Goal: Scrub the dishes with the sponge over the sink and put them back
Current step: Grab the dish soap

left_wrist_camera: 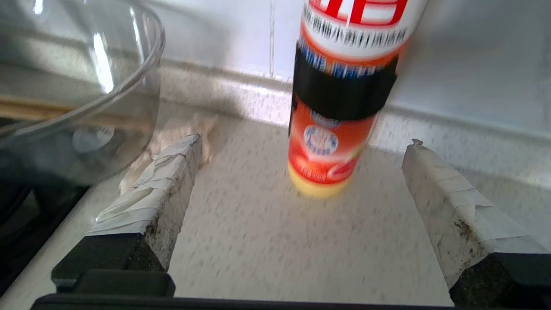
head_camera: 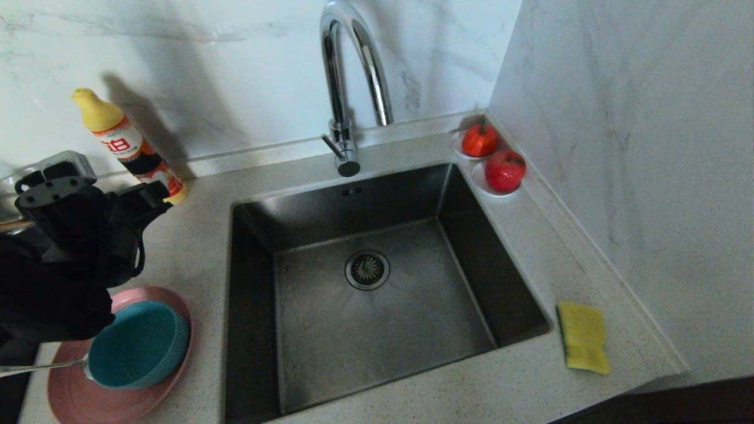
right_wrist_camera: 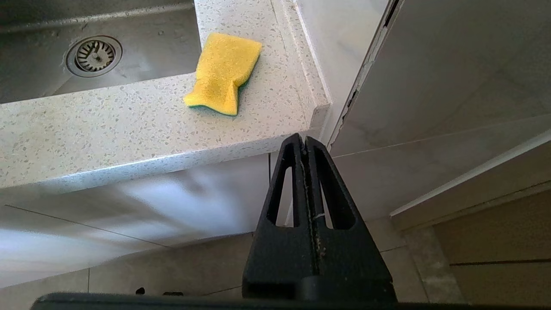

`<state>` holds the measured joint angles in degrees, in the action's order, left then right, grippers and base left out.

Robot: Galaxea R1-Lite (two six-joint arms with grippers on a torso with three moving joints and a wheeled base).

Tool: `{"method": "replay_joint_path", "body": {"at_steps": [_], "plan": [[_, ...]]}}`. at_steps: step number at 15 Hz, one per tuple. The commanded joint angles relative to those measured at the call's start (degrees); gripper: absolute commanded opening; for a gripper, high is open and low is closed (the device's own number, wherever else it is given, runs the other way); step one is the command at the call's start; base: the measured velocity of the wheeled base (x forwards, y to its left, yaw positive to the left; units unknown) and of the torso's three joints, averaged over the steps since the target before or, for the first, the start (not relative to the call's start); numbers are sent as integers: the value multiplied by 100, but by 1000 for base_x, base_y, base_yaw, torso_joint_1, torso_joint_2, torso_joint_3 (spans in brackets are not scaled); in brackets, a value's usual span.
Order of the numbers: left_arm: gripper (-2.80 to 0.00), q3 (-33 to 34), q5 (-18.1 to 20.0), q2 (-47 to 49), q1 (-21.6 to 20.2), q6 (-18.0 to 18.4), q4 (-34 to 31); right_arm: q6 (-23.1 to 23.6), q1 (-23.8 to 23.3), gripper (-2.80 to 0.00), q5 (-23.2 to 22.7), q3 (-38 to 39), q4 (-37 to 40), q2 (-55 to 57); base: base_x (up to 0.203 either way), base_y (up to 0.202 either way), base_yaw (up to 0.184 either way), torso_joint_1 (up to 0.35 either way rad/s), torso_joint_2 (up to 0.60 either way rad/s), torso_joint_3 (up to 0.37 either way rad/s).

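Sponge (head_camera: 584,337), yellow face up, on counter right of sink (head_camera: 377,330); teal bowl (head_camera: 140,343) on pink plate (head_camera: 123,400) left. Left-wrist view only: left gripper (left_wrist_camera: 301,185) spread, empty, facing detergent bottle (left_wrist_camera: 340,99), glass bowl (left_wrist_camera: 77,82). Right-wrist view only: right gripper (right_wrist_camera: 304,140) clenched, empty, below counter edge.

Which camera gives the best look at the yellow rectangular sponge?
The right wrist view: the yellow rectangular sponge lies close and whole on the speckled counter, its green underside peeking out. The head view shows it smaller, right of the steel sink. The left wrist view misses it.
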<state>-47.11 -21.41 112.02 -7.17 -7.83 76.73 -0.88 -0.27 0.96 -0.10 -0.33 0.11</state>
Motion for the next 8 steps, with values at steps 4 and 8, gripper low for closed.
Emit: {"method": "replay_joint_path", "body": {"at_steps": [4,8], "plan": [[0,-423,-21,332,-4,-15,44,0,0,-280,0,1,-2,-2,0,0,0,0,0,0],[0,-762,-21,502,-4,0,43,0,0,-280,0,1,-2,-2,0,0,0,0,0,0]]}}
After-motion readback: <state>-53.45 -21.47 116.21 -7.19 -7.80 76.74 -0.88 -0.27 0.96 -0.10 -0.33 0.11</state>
